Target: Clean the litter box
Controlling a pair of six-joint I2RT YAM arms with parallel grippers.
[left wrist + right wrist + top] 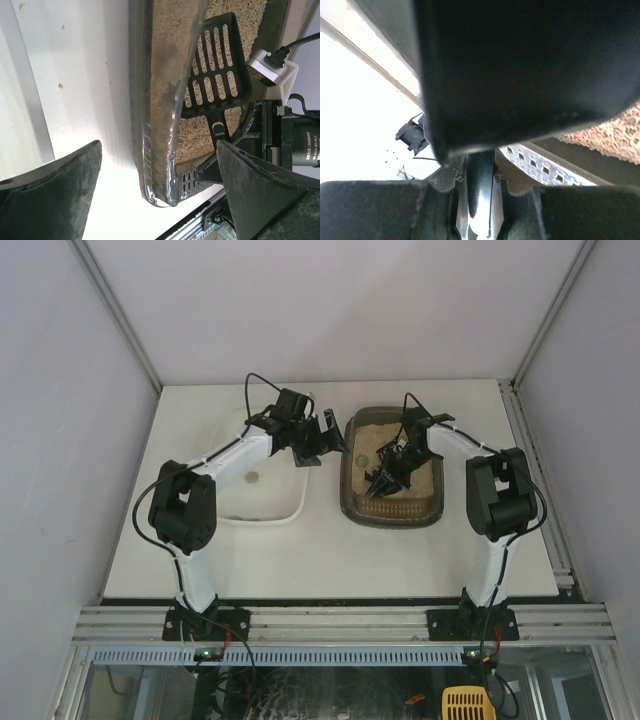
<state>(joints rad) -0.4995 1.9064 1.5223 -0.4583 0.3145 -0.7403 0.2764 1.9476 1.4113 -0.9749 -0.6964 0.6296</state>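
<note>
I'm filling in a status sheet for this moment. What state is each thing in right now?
litter box: holds beige litter, scoop inside
scoop: held by its handle, slotted blade above the litter
left gripper: open, box rim beside its fingers, gripping nothing
right gripper: shut on the scoop's handle
white tray: nearly bare, one small speck inside

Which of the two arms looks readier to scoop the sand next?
Right, probably. The right gripper is shut on the black slotted plastic scoop, inside the dark brown-grey plastic litter box over the sand. The left gripper is open, empty, beside its rim.
</note>
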